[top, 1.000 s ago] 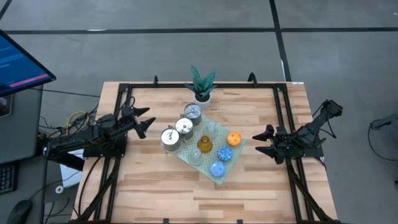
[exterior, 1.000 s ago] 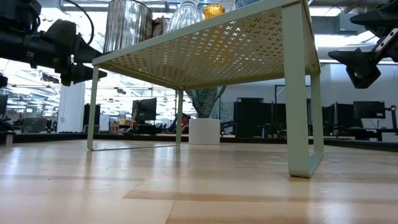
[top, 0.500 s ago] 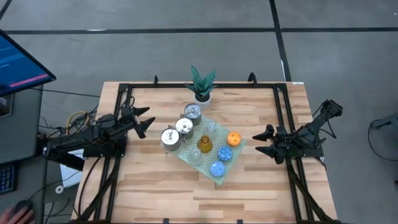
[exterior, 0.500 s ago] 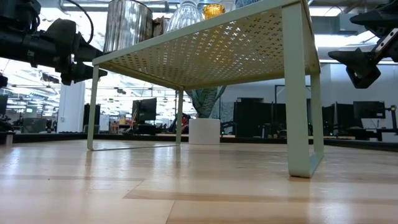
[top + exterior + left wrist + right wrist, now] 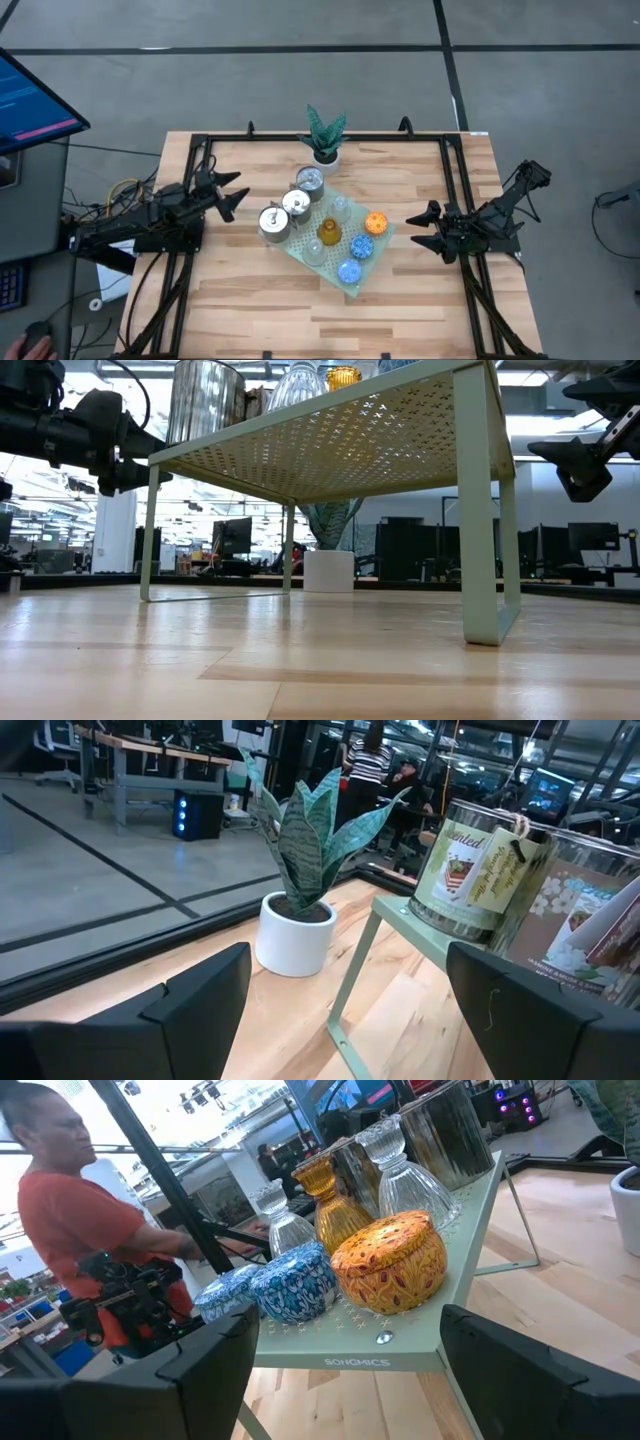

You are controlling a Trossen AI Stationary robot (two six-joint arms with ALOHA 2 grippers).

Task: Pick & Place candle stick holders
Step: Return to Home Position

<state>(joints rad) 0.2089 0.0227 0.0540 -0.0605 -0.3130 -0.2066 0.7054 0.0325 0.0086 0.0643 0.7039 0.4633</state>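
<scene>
Left fingers (image 5: 232, 203) and right fingers (image 5: 428, 216) hung spread wide and empty above the bench (image 5: 250, 290), probably parked because the candle stick holders (image 5: 329, 232) all stood on the shelf (image 5: 330, 455) between them.

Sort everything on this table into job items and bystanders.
Job: clear glass holders, amber holder.
Just there: silver-lidded jar candles, orange tin, blue tins, green perforated shelf carrying them, potted plant, left gripper and right gripper, open at the sides.
</scene>
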